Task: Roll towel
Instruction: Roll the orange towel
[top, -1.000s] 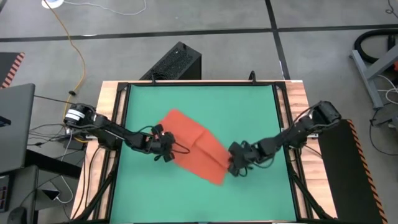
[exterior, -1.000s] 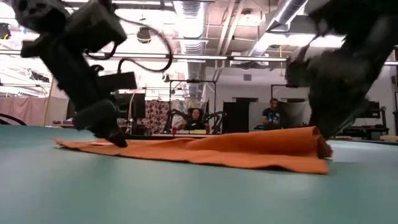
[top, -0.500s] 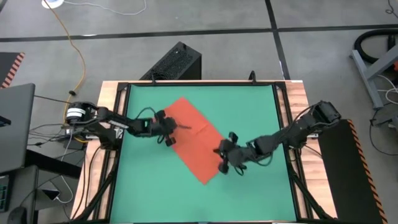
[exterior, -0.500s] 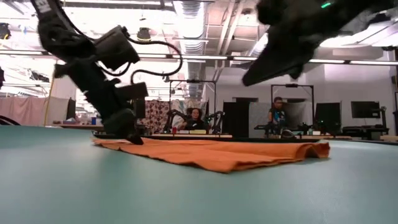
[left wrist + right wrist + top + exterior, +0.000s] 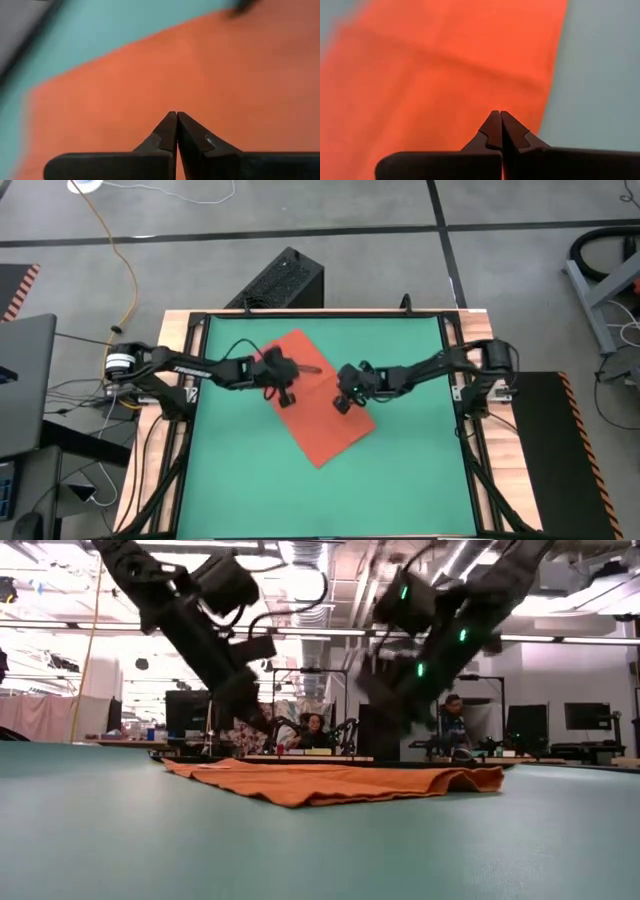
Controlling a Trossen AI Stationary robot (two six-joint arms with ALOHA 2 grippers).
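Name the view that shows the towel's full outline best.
The high view: the whole towel lies flat on the green mat, most of its outline visible. The low view shows it only edge-on; both wrist views show partial orange patches.

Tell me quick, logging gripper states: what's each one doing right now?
Left gripper: shut, holding nothing, above the towel.
Right gripper: shut, holding nothing, also above the towel.
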